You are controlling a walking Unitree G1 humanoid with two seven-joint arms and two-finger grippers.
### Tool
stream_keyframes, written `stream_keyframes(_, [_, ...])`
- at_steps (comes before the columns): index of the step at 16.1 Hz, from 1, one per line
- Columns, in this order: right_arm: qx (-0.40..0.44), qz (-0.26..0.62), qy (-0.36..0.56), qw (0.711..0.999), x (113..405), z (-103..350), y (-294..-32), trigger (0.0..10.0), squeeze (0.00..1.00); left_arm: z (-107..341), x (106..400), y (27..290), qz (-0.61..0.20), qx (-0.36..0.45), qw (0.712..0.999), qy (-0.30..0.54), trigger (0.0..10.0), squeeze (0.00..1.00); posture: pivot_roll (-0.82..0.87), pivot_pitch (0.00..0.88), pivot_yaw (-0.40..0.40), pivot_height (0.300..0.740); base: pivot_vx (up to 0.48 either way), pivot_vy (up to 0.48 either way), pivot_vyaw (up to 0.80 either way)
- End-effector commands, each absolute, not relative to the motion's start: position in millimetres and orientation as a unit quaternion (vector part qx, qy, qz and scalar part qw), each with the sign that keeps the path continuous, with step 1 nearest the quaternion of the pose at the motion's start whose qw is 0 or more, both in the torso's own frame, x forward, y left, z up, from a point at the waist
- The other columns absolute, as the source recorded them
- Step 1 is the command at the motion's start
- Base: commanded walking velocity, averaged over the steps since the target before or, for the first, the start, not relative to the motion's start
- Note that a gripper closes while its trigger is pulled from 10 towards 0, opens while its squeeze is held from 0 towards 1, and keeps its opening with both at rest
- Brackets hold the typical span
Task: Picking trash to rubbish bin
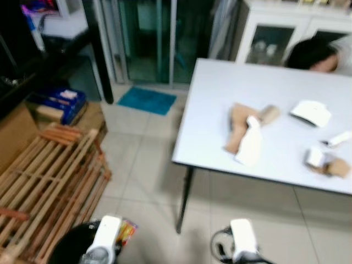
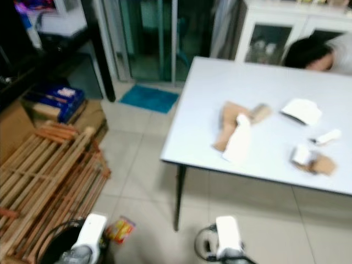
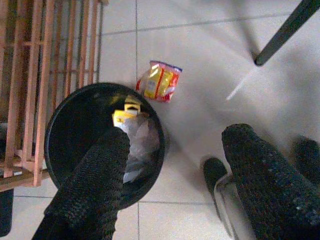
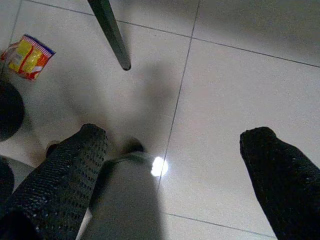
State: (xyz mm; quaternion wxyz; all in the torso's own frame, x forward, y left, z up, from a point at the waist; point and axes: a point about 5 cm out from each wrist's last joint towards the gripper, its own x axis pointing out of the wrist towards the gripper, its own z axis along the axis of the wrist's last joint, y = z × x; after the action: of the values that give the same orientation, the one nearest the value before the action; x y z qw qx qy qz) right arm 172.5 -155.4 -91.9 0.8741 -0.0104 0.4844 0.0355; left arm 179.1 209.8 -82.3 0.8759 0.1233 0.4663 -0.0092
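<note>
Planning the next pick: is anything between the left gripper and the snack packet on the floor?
Nothing visible. The open left gripper hangs over the black bin, and the snack packet lies on bare tile just beyond the rim.

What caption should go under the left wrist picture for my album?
Left gripper, jaws open, over the black bin, snack packet lying on the floor beside it.

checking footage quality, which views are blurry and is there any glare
Both eye views are soft with motion blur, the trash on the white table smeared; the left wrist view is sharp on the snack packet and black bin; the right wrist view has a bright glare spot on the floor tile.
</note>
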Motion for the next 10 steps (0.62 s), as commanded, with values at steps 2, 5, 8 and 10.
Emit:
stream_keyframes(2, [-0.01,0.021,0.479,0.878,175.0,-90.1,-164.9,10.0,0.0,-82.4,180.8,204.3,-0.015,0.123,0.877,0.464,10.0,0.0,0.04,0.0,-0.005,0.74,0.0,-0.384,0.0])
stream_keyframes(5, [-0.009,0.019,0.476,0.879,176.7,-89.2,-166.1,10.0,0.0,-83.2,178.6,205.5,-0.013,0.121,0.876,0.466,10.0,0.0,0.04,0.0,-0.008,0.74,0.0,-0.372,0.0])
stream_keyframes(8, [-0.009,0.018,0.472,0.881,179.0,-88.0,-167.2,10.0,0.0,-83.7,178.3,203.8,-0.014,0.119,0.876,0.467,10.0,0.0,0.04,0.004,-0.012,0.74,0.0,-0.361,0.0])
stream_keyframes(10, [-0.01,0.018,0.472,0.882,180.2,-87.5,-167.2,10.0,0.0,-83.5,178.4,204.6,-0.013,0.118,0.876,0.467,10.0,0.0,0.05,0.002,-0.012,0.74,0.0,-0.356,0.0])
